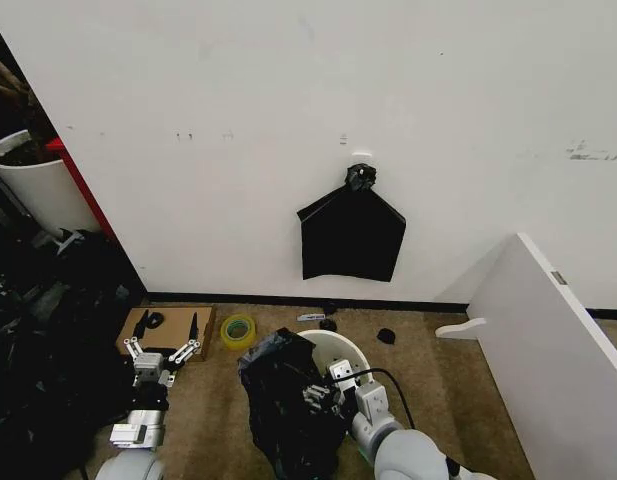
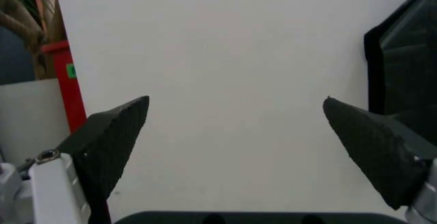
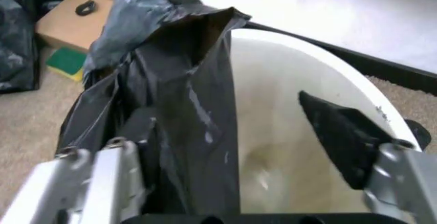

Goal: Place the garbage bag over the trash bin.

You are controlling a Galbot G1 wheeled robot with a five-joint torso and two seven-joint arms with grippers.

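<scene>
Black glossy plastic dominates the lower centre of the head view: the garbage bag (image 1: pixel 283 410) hangs in wrinkled folds over the left side of the trash bin (image 1: pixel 350 350), whose white rim stays bare along its far and right arc. In the right wrist view the bag (image 3: pixel 171 106) is draped across one part of the rim, while the bin's pale interior (image 3: pixel 287 132) lies open between the fingers.

Right gripper (image 1: pixel 323 388) sits at the bin mouth, jaws spread; one finger (image 3: pixel 341 132) stands inside the bin, the other is buried behind the bag film. No film is pinched yet. The uncovered rim lies away from the bag, toward the wall and the right of the frame, so the film must, in my judgement, be drawn in that direction.

Left gripper (image 1: pixel 160 357) is moving at lower left, well apart from the bin, jaws wide open on nothing; the right arm is clearly nearer.

Bin base and the bag's lower end are cut off or hidden by the folds.
</scene>
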